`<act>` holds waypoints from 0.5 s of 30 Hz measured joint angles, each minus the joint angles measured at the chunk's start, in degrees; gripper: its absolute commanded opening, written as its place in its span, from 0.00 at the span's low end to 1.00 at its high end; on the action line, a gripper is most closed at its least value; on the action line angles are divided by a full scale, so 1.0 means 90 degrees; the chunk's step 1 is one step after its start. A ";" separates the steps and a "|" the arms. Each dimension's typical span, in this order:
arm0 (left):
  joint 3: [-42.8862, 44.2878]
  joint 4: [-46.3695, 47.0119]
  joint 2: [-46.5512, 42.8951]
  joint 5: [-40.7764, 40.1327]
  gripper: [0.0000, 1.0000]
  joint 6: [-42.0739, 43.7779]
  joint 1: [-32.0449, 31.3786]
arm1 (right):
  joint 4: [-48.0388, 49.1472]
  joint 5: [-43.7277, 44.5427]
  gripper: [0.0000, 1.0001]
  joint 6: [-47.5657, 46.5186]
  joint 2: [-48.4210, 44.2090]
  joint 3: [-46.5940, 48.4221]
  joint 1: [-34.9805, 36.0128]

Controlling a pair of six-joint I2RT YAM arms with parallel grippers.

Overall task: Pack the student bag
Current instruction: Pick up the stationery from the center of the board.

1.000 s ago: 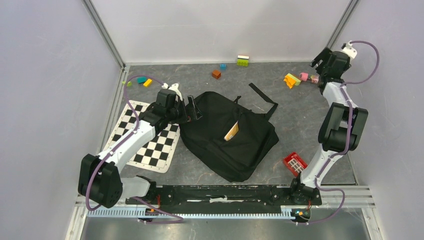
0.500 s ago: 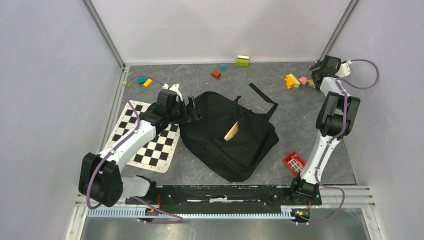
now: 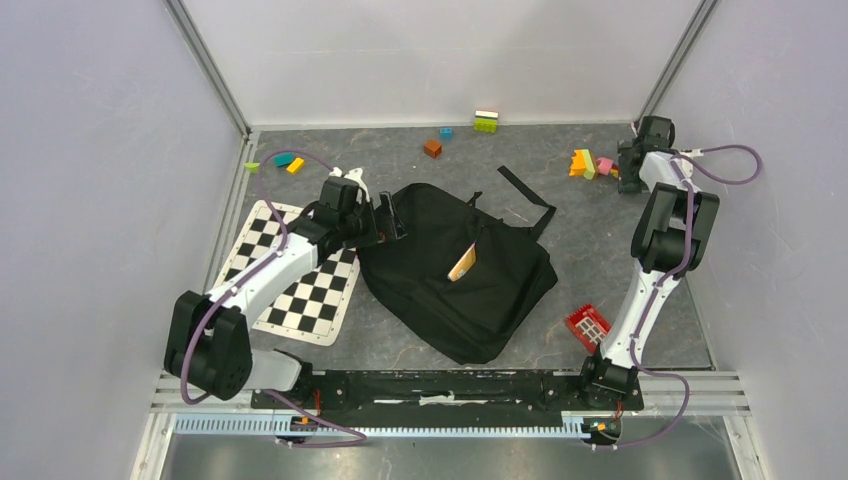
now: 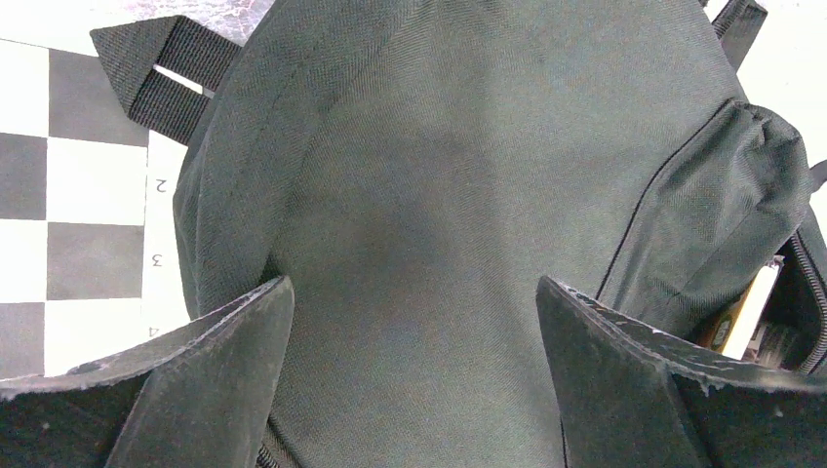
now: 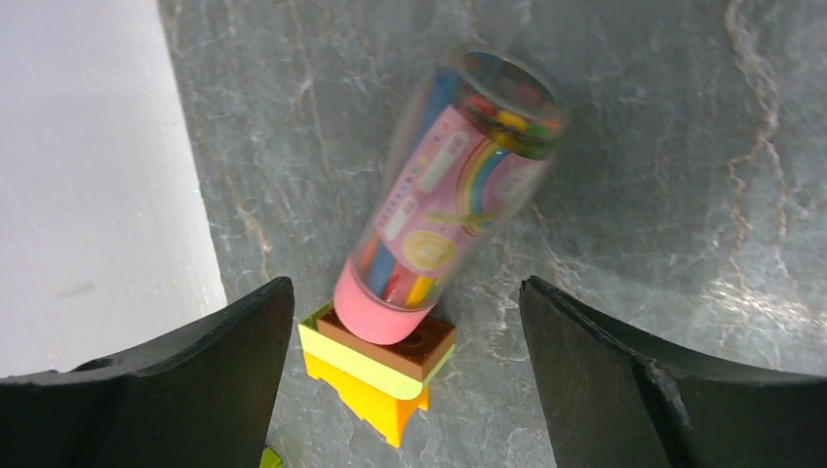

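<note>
Right claw (image 5: pixel 403 297) lowered; wrist view reveals rainbow-labelled tube (image 5: pixel 453 185).

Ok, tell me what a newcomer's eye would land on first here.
The black student bag dominates, slumped mid-table with a tan flat item poking from its open zip, the left gripper open above its fabric. At the far right corner, the right gripper is open, framing a clear tube of colourful contents whose pink end rests on stacked bricks. A checkerboard lies left of the bag.

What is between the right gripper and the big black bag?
Top view: coloured blocks and a black strap lie between the right gripper and the student bag.
</note>
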 measured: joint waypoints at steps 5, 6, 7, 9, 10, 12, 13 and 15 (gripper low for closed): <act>0.0134 -0.0024 0.0097 0.0002 1.00 0.0002 0.0000 | -0.0233 -0.0017 0.82 0.0503 0.0041 -0.0039 0.0002; 0.0148 -0.0029 0.0109 0.0002 1.00 0.0002 0.0000 | -0.0236 -0.0029 0.81 0.0605 0.0075 -0.0036 0.0002; 0.0160 -0.0041 0.0119 0.0002 1.00 0.0005 0.0000 | -0.0238 -0.0044 0.81 0.0702 0.0129 -0.0032 0.0000; 0.0168 -0.0056 0.0124 0.0002 1.00 0.0005 0.0000 | -0.0279 -0.0056 0.82 0.0850 0.0267 0.0005 0.0002; 0.0175 -0.0066 0.0124 0.0002 1.00 0.0002 0.0000 | -0.0262 -0.0085 0.81 0.0964 0.0318 0.0053 0.0000; 0.0180 -0.0068 0.0124 0.0002 1.00 0.0002 0.0000 | -0.0284 -0.0109 0.81 0.1081 0.0374 0.0163 0.0000; 0.0180 -0.0068 0.0124 0.0002 1.00 0.0005 0.0000 | -0.0291 -0.0119 0.81 0.1171 0.0415 0.0194 0.0002; 0.0182 -0.0068 0.0124 0.0002 1.00 0.0005 0.0000 | -0.0323 -0.0136 0.81 0.1309 0.0461 0.0253 0.0000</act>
